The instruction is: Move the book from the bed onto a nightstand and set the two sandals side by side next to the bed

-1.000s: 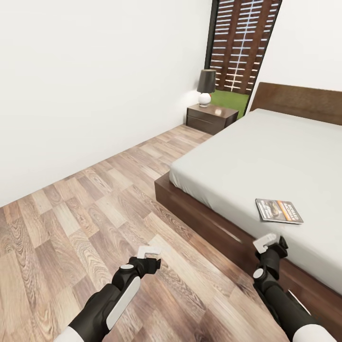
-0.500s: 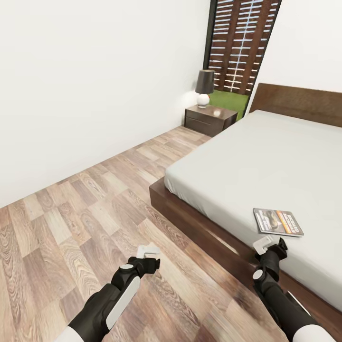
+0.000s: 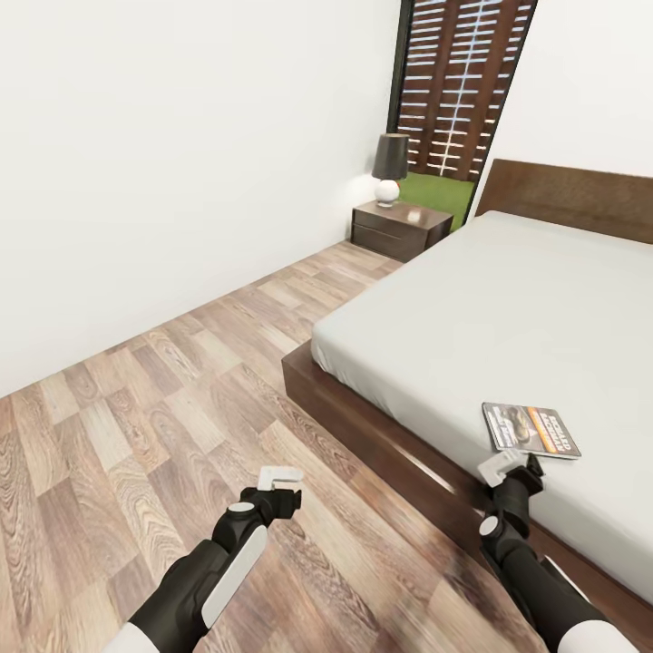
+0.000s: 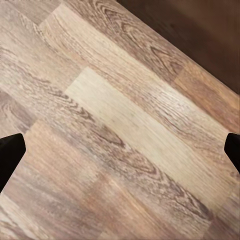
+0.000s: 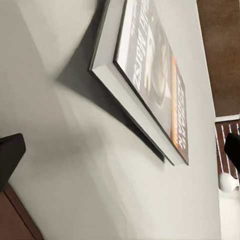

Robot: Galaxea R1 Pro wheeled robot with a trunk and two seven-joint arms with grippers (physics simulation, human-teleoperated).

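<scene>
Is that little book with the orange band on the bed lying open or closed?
Closed. The thin dark paperback with the orange band lies flat on the light-grey mattress, front cover up, no pages spread.

Two black arms, white panel along left forearm [image 3: 234, 564], round silver joint caps, black fingers on left gripper [image 3: 275, 478] and right gripper [image 3: 501, 464].

A dark-shaded lamp [image 3: 390, 168] with round white base stands upright.
</scene>
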